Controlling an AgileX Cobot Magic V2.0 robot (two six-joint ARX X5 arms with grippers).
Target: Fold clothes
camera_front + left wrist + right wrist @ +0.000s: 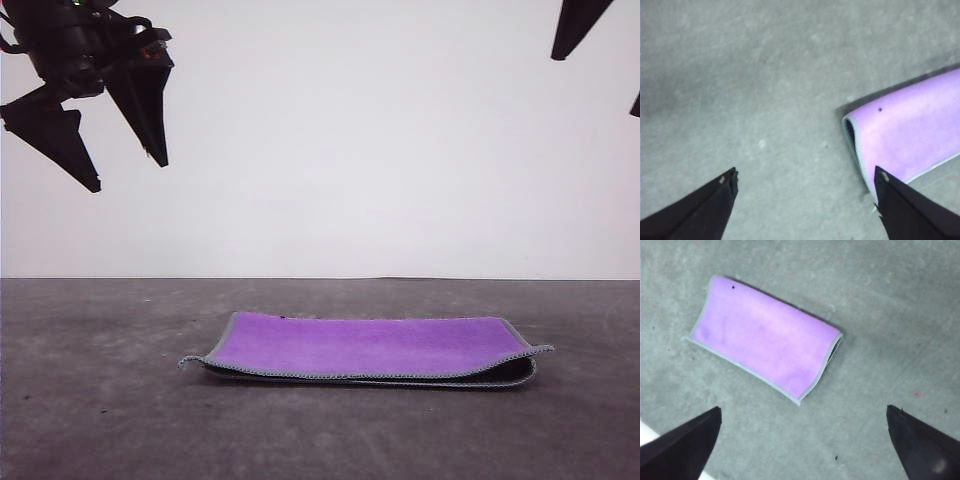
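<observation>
The clothes (365,346) lie folded in half on the grey table, purple face up, with light grey edging and a dark underside showing at the front lip. The same cloth appears as a purple rectangle (765,340) in the right wrist view and as one rounded end (910,132) in the left wrist view. My left gripper (125,165) hangs high at the upper left, open and holding nothing, well above and left of the cloth. My right gripper (600,70) is at the top right corner, open, its fingertips (705,425) wide apart above the table.
The grey table (100,420) stretches around the cloth on every side. A white wall (350,140) rises behind the table's far edge. A pale strip (645,437) shows at the table's border in the right wrist view.
</observation>
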